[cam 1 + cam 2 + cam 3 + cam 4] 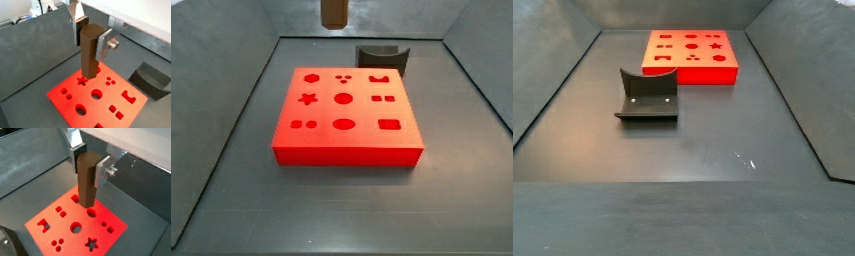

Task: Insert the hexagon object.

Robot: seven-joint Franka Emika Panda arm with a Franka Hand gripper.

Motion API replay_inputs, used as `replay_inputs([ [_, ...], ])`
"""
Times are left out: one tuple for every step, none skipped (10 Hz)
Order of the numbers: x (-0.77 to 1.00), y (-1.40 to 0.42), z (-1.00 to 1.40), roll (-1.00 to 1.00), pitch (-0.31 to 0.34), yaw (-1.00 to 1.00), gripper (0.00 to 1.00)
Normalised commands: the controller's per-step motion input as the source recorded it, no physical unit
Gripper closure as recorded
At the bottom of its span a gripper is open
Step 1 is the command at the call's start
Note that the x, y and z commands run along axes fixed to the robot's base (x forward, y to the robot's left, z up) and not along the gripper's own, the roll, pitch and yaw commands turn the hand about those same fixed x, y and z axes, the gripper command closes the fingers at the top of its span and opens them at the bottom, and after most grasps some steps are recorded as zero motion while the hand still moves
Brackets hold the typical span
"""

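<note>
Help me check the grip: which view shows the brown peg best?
A wrist view: the hexagon object hangs upright in the gripper, above the red block. The other wrist picture shows much the same. A side view catches only its lower end; the remaining side view misses it.

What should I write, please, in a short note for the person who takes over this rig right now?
Pincer: shut on the hexagon object, held upright, high over the red block.
Red block: on the floor, its shaped holes all empty. The peg's lower end shows in a side view, above the block's far edge.
Fixture: on the floor, apart from the block.
Done: peg grasped and lifted.
Left: align with the hexagon hole, lower, insert, release.
</note>
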Motion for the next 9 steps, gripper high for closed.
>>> replay_inputs([
  [-0.03, 0.0, 0.0, 0.0, -0.017, 0.0, 1.0],
  [0.0, 0.3, -0.06, -0.15, -0.033, -0.05, 1.0],
  [0.14, 0.67, -0.13, -0.34, -0.066, -0.11, 1.0],
  [0.15, 0.7, -0.14, -0.41, -0.096, -0.05, 1.0],
  [0.15, 0.73, -0.15, -0.44, -0.117, 0.0, 1.0],
  [0.11, 0.81, -0.18, -0.44, -0.107, 0.0, 1.0],
  [0.0, 0.67, -0.22, -0.28, -0.139, 0.24, 1.0],
  [0.0, 0.35, -0.13, -0.03, -0.064, 0.65, 1.0],
  [0.0, 0.28, -0.08, 0.05, 0.0, 0.74, 1.0],
])
